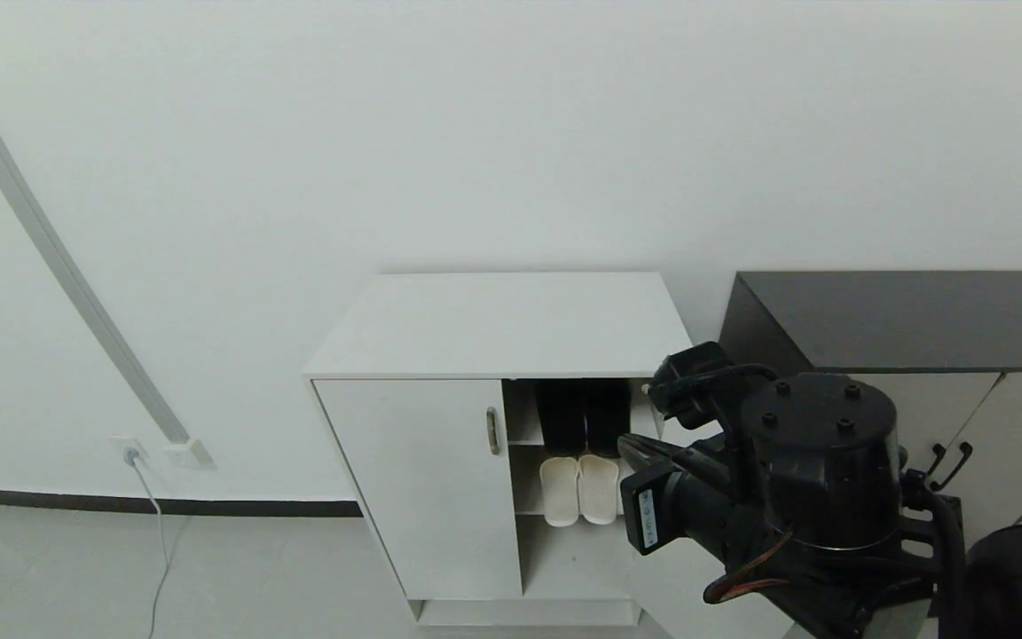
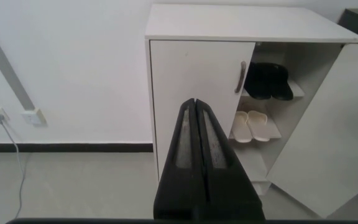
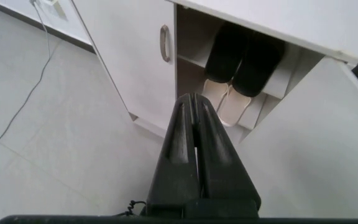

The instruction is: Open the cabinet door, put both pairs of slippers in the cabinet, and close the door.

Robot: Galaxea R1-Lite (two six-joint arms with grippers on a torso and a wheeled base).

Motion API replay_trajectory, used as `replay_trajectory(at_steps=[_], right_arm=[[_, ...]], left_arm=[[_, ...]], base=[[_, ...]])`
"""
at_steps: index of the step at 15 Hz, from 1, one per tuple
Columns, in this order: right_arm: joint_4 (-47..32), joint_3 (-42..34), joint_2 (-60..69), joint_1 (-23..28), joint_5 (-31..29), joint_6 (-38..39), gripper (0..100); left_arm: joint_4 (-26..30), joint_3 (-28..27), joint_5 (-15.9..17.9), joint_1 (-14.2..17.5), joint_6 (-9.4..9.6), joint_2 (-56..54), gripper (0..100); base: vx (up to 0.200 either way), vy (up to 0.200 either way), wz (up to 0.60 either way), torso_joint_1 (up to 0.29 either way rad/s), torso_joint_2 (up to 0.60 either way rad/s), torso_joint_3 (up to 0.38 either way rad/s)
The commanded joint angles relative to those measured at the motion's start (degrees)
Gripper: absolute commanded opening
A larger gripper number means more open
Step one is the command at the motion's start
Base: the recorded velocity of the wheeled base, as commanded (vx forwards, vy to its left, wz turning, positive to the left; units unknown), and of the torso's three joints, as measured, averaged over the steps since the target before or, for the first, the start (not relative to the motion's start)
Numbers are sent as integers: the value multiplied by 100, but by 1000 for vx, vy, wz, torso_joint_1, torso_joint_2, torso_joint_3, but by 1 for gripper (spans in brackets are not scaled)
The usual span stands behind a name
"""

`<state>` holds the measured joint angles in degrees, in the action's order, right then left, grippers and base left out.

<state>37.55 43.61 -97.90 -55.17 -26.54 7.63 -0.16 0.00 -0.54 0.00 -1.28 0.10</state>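
Left gripper (image 2: 195,104) was pressed together, empty, facing the cabinet's (image 1: 493,324) shut left door (image 1: 422,479). Black slippers (image 1: 582,415) sat on the top shelf and white slippers (image 1: 578,490) on the middle shelf just below. Right door (image 2: 347,124) stood swung open, and the right gripper (image 3: 196,99) was pressed together, empty, before the opening's right side.

The cabinet (image 1: 498,324) is plain white; the black slippers (image 1: 582,415) and cream slippers (image 1: 578,490) are unpatterned; the floor (image 1: 76,577) is pale grey

Matt white laminate cabinet (image 1: 422,484), dull metal handle (image 1: 492,430), smooth cream slippers (image 1: 578,490), matt black slippers (image 1: 582,415).
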Motion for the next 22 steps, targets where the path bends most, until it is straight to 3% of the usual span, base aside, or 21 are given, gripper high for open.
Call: replay_trajectory(at_steps=[1,4,11,17,22], right_arm=[[7,-1,-10,7,0,2,0],[7,-10,8,7,26,2,0],[7,-45,-1,77,105,-78,0],[77,-72,-36,121,114,-78,0],[297,-28,-106,543,61,-201,0]], left_arm=[[-2,0,1,0,5,-1,0],[-2,0,1,0,5,-1,0],[-2,0,1,0,-4,-1,0],[-2,0,10,0,-4,-1,0],[-2,0,10,0,5,-1,0]], base=[[0,0,0,183,-388,-217],[0,0,0,49,-99,-54],[0,0,-600,5,-6,3],[0,0,0,0,0,0],[-200,0,0,1,0,0]])
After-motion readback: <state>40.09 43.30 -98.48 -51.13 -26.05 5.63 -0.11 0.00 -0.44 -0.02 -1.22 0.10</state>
